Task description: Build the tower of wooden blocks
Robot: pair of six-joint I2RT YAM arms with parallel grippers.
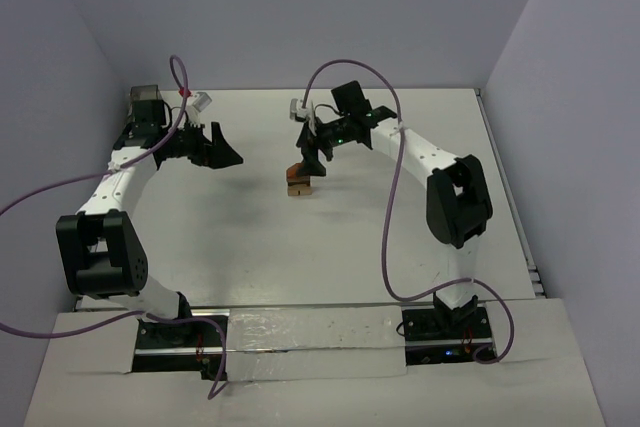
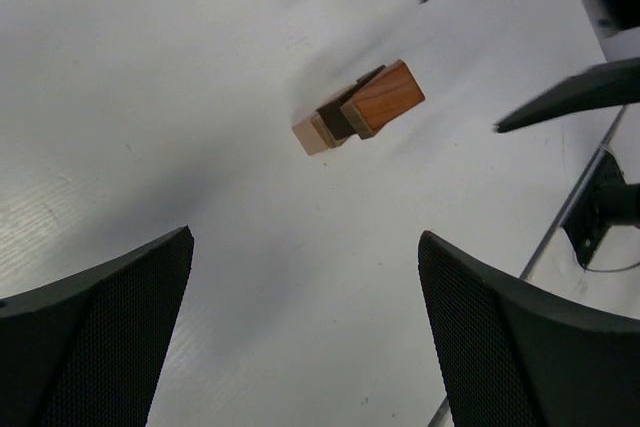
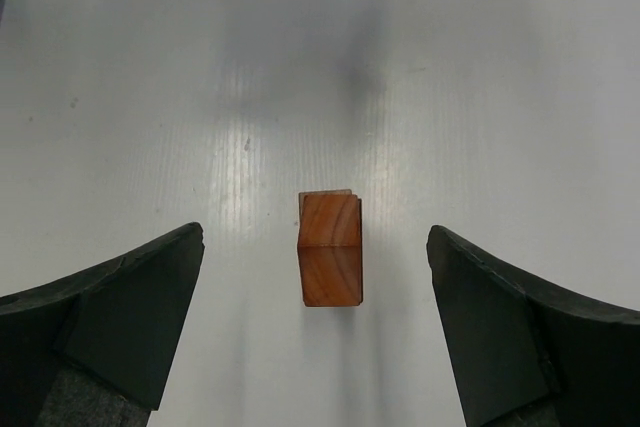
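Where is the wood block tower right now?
In the top view, the wood block tower stands near the middle of the table, directly beneath the open right gripper, right of the left gripper.

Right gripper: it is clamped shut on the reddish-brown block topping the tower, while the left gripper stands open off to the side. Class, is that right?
No. The right gripper is not clamped on the reddish-brown block: the right wrist view shows its jaws wide open, clear of it on both sides. The block tops the tower, and the left gripper stands open off to the side.
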